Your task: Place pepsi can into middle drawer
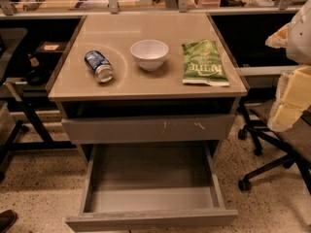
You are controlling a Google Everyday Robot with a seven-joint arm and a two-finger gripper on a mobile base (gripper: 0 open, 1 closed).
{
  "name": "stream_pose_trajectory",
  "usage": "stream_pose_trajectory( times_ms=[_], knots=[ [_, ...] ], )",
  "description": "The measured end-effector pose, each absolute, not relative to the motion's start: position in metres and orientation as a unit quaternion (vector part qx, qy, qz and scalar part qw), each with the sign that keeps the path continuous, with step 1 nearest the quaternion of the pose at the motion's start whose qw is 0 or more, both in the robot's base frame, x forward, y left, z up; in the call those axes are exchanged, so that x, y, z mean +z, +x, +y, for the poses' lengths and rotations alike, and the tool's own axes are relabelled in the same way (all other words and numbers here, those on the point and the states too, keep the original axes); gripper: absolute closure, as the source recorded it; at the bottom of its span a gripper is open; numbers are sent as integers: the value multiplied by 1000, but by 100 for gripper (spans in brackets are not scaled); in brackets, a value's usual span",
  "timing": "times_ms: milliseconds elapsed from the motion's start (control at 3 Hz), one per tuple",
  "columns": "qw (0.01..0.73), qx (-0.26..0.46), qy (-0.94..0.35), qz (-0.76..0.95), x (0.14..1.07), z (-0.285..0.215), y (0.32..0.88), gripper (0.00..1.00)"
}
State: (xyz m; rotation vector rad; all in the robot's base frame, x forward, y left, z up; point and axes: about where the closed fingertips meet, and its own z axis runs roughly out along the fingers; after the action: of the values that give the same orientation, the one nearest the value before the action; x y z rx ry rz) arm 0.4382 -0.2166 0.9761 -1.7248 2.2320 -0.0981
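The robot's hand shows only as pale, cream-and-white blocky shapes at the right edge of the view, off to the right of the beige rectangular tabletop and well apart from everything on it; I cannot tell whether it is open or closed, and it touches none of the things on the tabletop. The small blue pepsi can with silver ends lies on its side on the left part of the tabletop, one metal end turned toward the camera. Just to its right stands a round white bowl, upright, and further right a green crinkled snack bag lies flat. Below the tabletop sits a closed grey drawer front with white scratch marks, and under that the wide grey middle drawer is pulled out, its inner floor bare. A black wheeled office chair stands on the speckled floor to the right, and a cluttered workbench runs behind.
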Motion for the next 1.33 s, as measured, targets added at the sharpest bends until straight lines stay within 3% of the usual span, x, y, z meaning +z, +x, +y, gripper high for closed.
stream_pose_trajectory(
  times_ms=[1333],
  knots=[
    [113,0,-633,766,929,-148,491,0]
  ],
)
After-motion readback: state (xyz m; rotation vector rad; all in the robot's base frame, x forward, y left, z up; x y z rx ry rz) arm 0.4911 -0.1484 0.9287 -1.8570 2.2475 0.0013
